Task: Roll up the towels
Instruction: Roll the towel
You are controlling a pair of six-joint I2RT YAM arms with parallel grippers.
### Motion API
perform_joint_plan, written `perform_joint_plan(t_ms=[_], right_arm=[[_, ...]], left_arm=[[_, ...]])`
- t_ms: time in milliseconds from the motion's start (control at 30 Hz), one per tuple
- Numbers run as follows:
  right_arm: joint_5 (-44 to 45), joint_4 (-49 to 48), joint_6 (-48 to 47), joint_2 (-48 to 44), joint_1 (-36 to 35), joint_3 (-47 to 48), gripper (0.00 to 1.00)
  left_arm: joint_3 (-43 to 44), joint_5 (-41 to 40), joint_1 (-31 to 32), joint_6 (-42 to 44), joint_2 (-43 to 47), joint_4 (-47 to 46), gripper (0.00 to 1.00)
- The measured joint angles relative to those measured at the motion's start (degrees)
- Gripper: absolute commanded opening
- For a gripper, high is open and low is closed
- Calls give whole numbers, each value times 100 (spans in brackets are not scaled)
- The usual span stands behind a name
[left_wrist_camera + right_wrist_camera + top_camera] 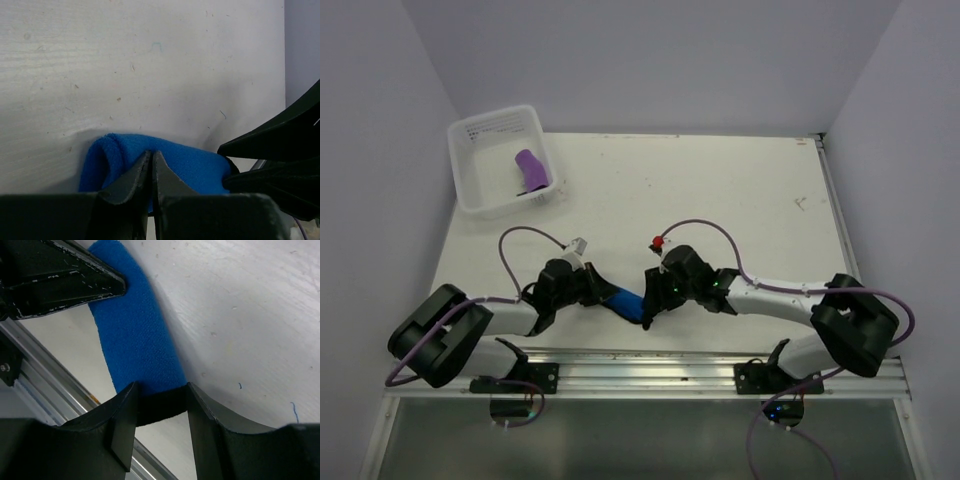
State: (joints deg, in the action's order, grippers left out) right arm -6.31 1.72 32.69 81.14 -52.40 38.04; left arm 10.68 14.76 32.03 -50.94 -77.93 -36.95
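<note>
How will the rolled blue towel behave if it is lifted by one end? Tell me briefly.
Probably floppy: the blue towel looks like soft fleece, and it puffs up beside the left gripper pinching it. It is likely light, being a small cloth roll. It may well unroll once released, since only the left gripper and the right gripper, straddling one end, seem to keep it rolled.

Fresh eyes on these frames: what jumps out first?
The blue towel, rolled near the front edge of the table, with the left gripper pinched shut on one end and the right gripper part open, straddling the other. Far left, a rolled purple towel lies in the tub.
</note>
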Motion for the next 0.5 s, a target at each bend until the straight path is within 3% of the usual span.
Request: perform_joint_plan(t_ms=[500], right_arm=[[-835,-1086,339,557,-55,-232,51]], left_arm=[[-46,-133,0,98,140,85,8]])
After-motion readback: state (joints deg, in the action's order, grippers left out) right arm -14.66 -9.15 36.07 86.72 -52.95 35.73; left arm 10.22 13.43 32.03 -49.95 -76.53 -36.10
